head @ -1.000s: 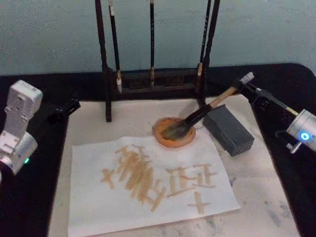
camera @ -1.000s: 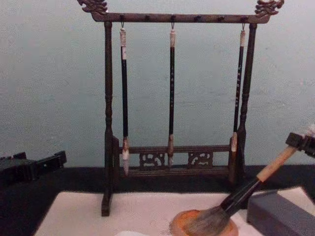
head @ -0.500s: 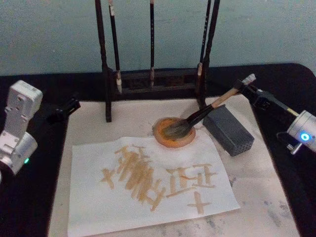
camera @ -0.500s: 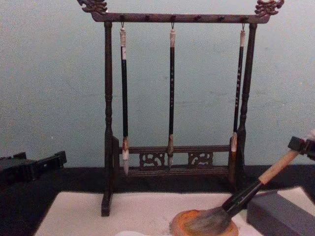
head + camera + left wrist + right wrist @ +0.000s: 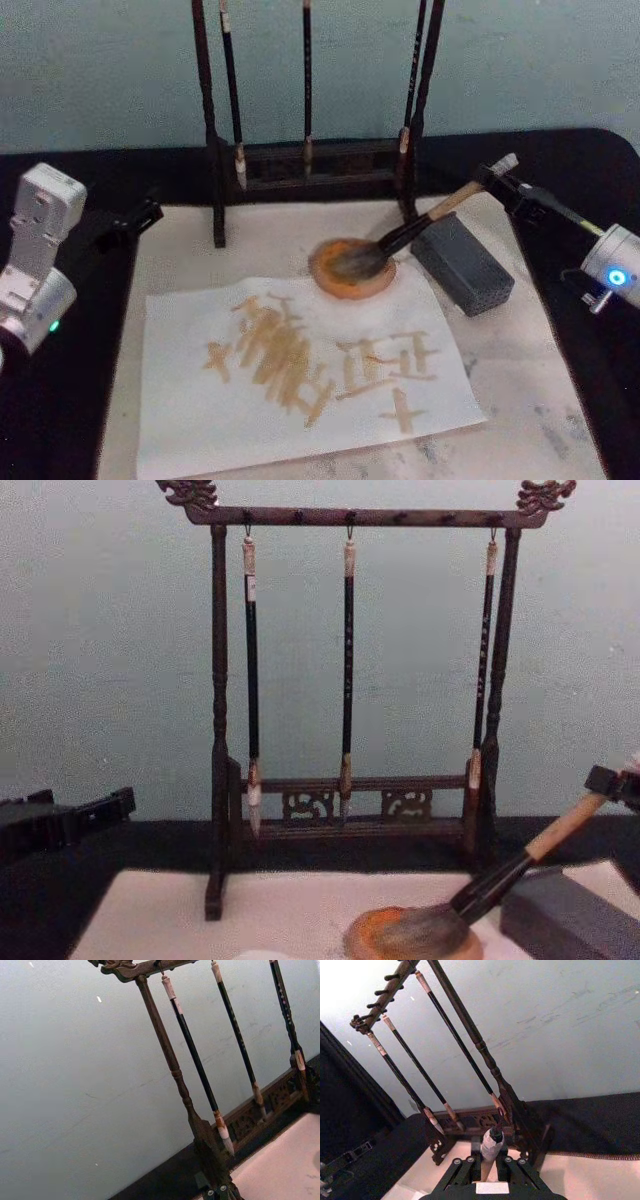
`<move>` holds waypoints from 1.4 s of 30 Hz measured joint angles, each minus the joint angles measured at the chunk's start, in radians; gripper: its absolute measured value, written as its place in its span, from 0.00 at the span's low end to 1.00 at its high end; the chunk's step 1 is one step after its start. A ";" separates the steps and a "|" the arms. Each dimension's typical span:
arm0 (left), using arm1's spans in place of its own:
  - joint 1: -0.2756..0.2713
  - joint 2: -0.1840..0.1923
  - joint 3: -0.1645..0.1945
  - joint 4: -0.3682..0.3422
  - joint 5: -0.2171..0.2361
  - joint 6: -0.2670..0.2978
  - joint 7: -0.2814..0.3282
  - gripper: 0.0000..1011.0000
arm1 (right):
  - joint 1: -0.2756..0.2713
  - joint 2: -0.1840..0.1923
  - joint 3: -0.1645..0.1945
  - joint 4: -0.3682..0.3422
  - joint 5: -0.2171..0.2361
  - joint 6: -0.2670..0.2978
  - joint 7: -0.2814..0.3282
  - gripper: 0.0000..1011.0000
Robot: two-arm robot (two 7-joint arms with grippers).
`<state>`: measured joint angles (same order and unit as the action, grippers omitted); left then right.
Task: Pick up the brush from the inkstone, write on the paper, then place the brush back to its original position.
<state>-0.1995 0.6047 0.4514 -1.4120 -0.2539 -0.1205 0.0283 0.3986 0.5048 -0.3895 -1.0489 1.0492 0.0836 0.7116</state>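
The brush [image 5: 400, 235] lies tilted, its bushy head resting in the inkstone [image 5: 351, 269] and its pale handle rising toward the robot's right. The right gripper [image 5: 497, 176] is closed on the top end of that handle; in the right wrist view the handle end [image 5: 491, 1146] sits pinched between the fingers. The grip at the far tip probably serves to keep the arm clear of the grey block [image 5: 462, 262] just beside the dish and to let the bristles settle first.

The paper [image 5: 300, 375] in front of the inkstone already carries tan strokes, so the writing step reads as done and the return step is under way. Bristles are touching the dish in the chest view, where the brush head [image 5: 415, 930] lies flat across the orange rim. Judgement: the handle has yet to be set down and released.

The rack [image 5: 310, 160] with three thin brushes stands behind the inkstone, close to the handle's path; a sideways swing could knock its right post.

Left gripper [image 5: 125, 225] is parked well off at the table's left edge, away from the paper; it is wide open
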 joint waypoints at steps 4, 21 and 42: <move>0.000 0.000 0.000 0.000 0.000 0.000 0.000 0.99 | 0.000 0.000 -0.001 0.000 -0.001 0.001 0.001 0.20; 0.000 0.000 0.000 0.000 0.000 0.000 0.000 0.99 | -0.021 0.016 0.005 -0.032 -0.016 -0.003 -0.013 0.75; 0.000 0.000 0.000 0.000 0.000 0.000 0.000 0.99 | -0.085 0.064 0.031 -0.165 -0.061 -0.023 -0.083 1.00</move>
<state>-0.1995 0.6047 0.4514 -1.4120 -0.2539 -0.1205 0.0283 0.3131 0.5685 -0.3587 -1.2139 0.9885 0.0604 0.6291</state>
